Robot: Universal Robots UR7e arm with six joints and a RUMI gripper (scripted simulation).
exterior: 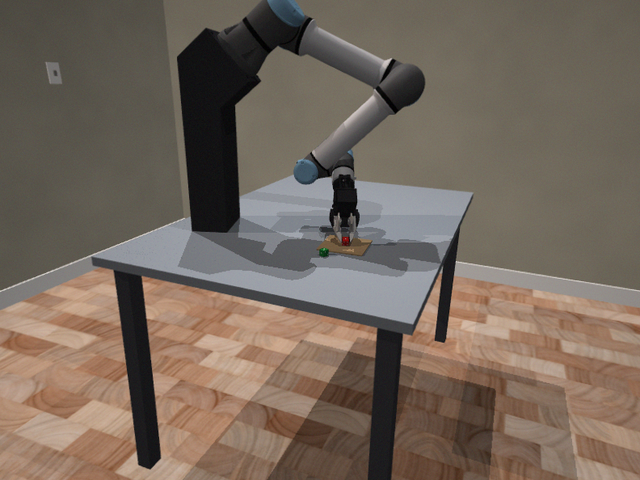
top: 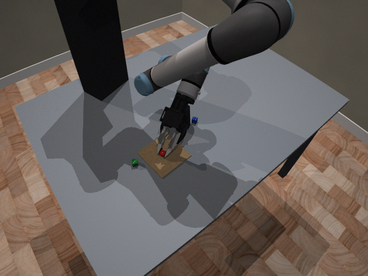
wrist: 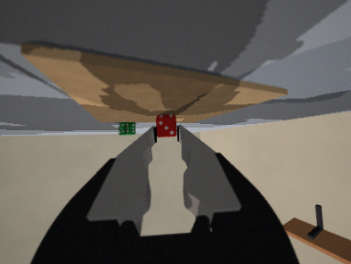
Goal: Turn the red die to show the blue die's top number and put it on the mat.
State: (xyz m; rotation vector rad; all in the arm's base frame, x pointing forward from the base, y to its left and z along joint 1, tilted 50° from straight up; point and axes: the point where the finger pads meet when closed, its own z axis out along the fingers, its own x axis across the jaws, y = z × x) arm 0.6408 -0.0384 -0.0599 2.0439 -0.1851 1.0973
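Observation:
The red die (top: 162, 153) (exterior: 345, 240) (wrist: 166, 126) is between my fingertips at the mat (top: 162, 172) (exterior: 361, 250) (wrist: 58, 67), inside its edges. My gripper (top: 162, 153) (exterior: 345, 240) (wrist: 167, 127) is just open, its fingertips still close on both sides of the die. In the wrist view a three-pip side faces me and a strip of another side shows, so the die looks slightly tilted. Its upper side seems to show one pip in the top view. The blue die (top: 194, 120) stands behind the gripper; its top number is too small to read surely. It is hidden in the exterior view.
A green die (top: 134, 162) (exterior: 323, 252) (wrist: 126, 128) sits on the table (top: 103, 225) (exterior: 248, 284) just beyond the mat's left corner in the top view. The black robot column (top: 98, 59) (exterior: 209, 154) stands at the table's back left.

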